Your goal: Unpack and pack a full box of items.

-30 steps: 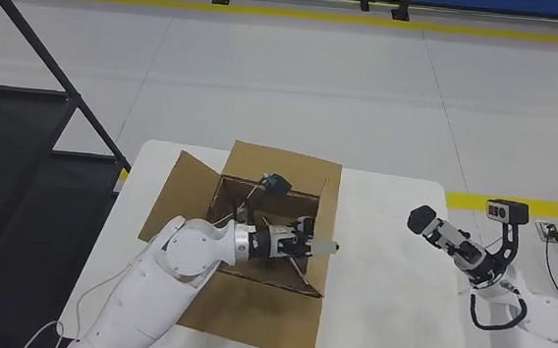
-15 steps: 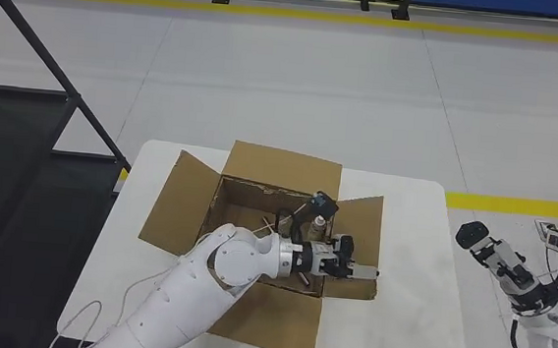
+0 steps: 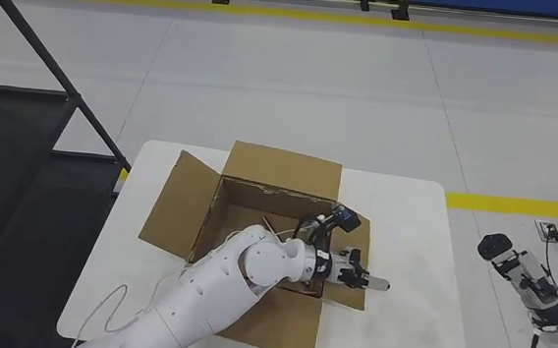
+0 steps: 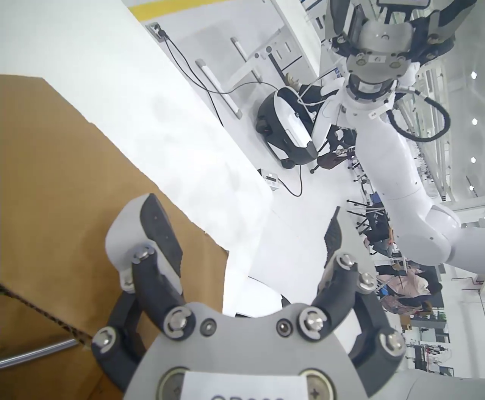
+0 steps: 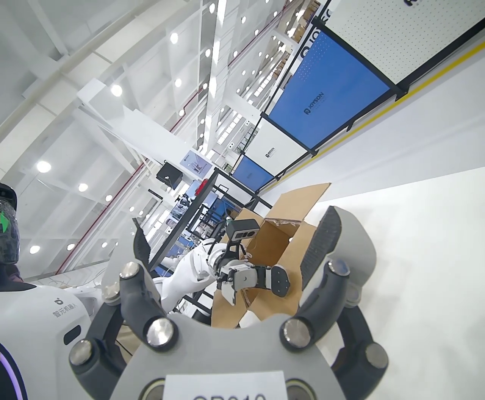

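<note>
Top view: brown cardboard box [image 3: 285, 165] sat open on the white table [image 3: 408, 224], flaps folded out. Left gripper [image 3: 361, 277] was at the edge of its right flap, jaws wide, empty. Right gripper [image 5: 235, 235] was also wide and empty, well apart from the box. Each gripper base had a white sticker, print cropped.

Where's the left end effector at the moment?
In the top view, the left end effector hangs over the cardboard box's right flap, above the white table.

Cardboard box [image 3: 285, 165] — flaps splayed open — sits on white table [image 3: 407, 238].
</note>
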{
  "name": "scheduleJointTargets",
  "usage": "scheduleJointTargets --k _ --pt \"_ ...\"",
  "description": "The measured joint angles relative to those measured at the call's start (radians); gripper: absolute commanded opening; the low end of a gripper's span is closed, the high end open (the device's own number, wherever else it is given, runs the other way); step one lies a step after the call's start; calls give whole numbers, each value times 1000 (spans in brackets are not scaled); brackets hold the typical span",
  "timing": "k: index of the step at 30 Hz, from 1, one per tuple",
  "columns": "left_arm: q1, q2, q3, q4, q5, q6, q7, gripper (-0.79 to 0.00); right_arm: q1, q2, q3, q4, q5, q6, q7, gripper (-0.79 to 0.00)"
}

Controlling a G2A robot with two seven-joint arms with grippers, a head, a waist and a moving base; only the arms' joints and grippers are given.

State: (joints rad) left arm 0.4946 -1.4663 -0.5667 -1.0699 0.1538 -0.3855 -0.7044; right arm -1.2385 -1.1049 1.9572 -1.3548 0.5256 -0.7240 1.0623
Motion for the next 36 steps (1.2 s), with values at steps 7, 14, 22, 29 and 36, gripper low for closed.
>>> scheduleJointTargets --k 7,14,22,29,36 --pt "-11 -17 -2 26 -11 -9 -21 0 18 9 -17 7 -3 23 -13 0" --pt "4 9 -89 -60 -4 -45 -30 0 49 17 -44 2 -13 53 -29 0" --pt "154 108 -354 -363 94 -29 -41 0 113 28 -105 -102 -186 88 -73 0" --pt "415 190 -697 -690 174 20 -49 0 179 32 -219 -229 -367 134 -86 0" --pt "667 233 -1018 -881 126 19 -18 0 274 24 -404 -275 -509 221 -92 0"
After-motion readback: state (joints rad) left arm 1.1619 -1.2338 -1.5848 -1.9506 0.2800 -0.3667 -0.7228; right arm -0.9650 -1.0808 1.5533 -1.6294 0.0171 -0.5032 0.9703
